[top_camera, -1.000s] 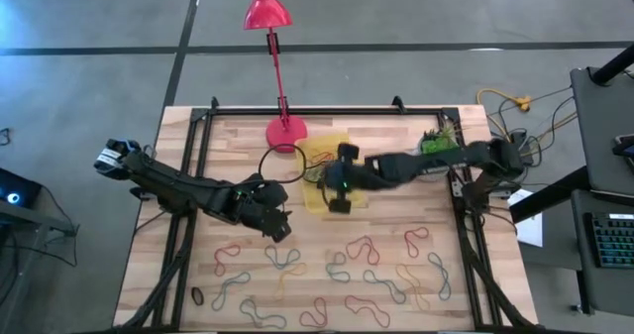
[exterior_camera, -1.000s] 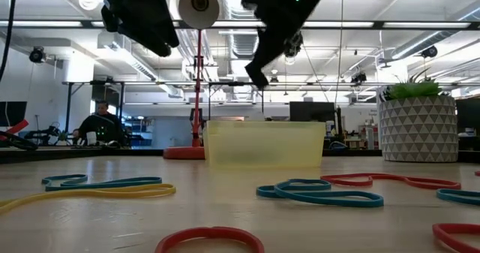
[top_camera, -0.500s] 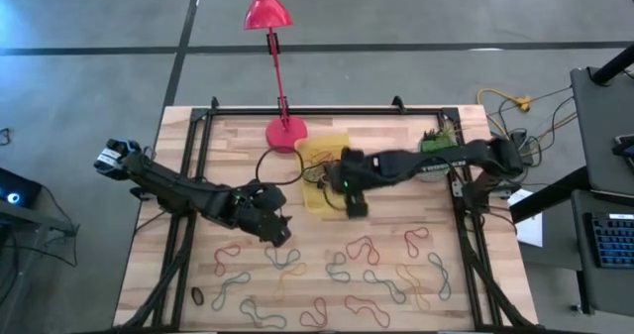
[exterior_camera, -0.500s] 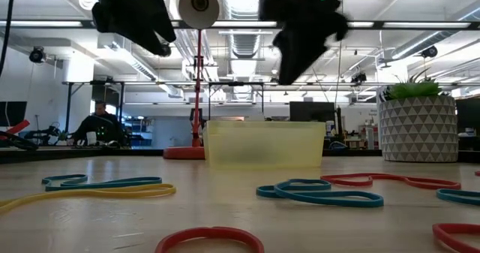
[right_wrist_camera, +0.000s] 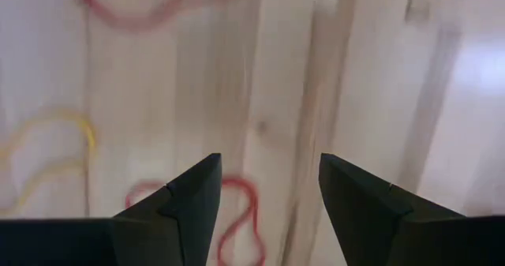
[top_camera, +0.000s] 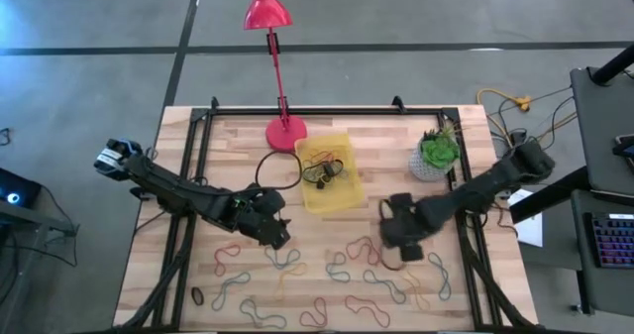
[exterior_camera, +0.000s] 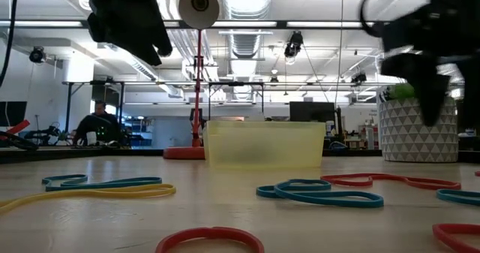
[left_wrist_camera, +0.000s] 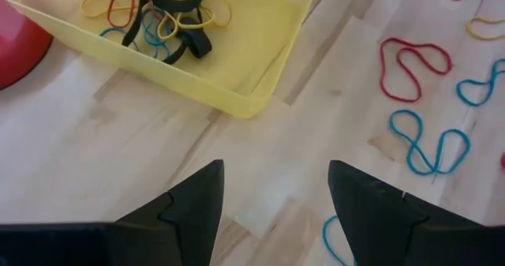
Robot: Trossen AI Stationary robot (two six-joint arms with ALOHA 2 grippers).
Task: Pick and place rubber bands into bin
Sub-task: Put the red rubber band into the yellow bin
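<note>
On table [top_camera: 198, 126]: one bin [top_camera: 345, 197]; roughly thirteen loose rubber bands [top_camera: 369, 253].

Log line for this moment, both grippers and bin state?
right gripper: open, empty, over loose rubber bands | left gripper: open, empty, near bin | bin: several bands inside | many bands on table

A red lamp [top_camera: 267, 7] stands with its round base [top_camera: 285, 133] at the tabletop's [top_camera: 198, 185] twelve o'clock edge. A white patterned pot holding a green plant [top_camera: 436, 154] sits toward two o'clock. A seated person [exterior_camera: 100, 124] shows in the room behind.
</note>
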